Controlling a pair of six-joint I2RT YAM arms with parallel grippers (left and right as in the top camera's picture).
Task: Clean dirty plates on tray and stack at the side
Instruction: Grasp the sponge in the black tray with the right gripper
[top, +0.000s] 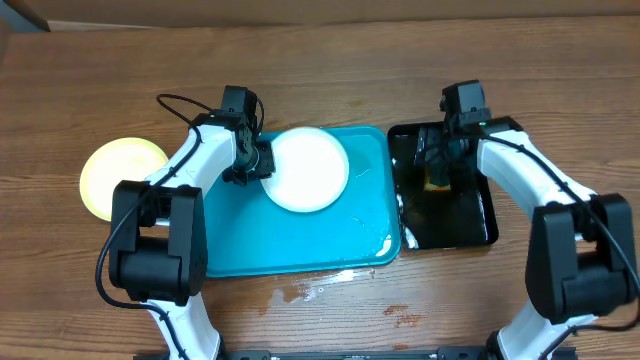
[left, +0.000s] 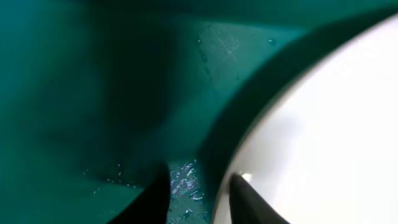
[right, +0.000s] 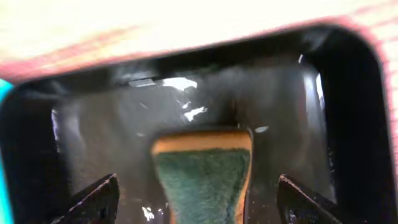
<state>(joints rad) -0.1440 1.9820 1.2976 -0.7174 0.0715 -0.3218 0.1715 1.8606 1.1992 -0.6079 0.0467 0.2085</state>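
Overhead: left gripper (top: 262, 163), narrowly parted, sits at the round white plastic plate (top: 312, 168) rim. Spread wide, the right gripper (top: 437, 165) straddles a green-faced yellow sponge (right: 202, 180).

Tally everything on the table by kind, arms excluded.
Round plastic plates: 2 (white plate, pale yellow-green plate)
Rectangular plastic trays: 2 (turquoise tray, glossy black tray)
Yellow sponge with green scouring pad: 1
Total: 5

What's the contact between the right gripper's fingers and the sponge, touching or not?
Apart. The right wrist view shows the sponge between the wide-open fingers of the right gripper, with black tray showing on each side.
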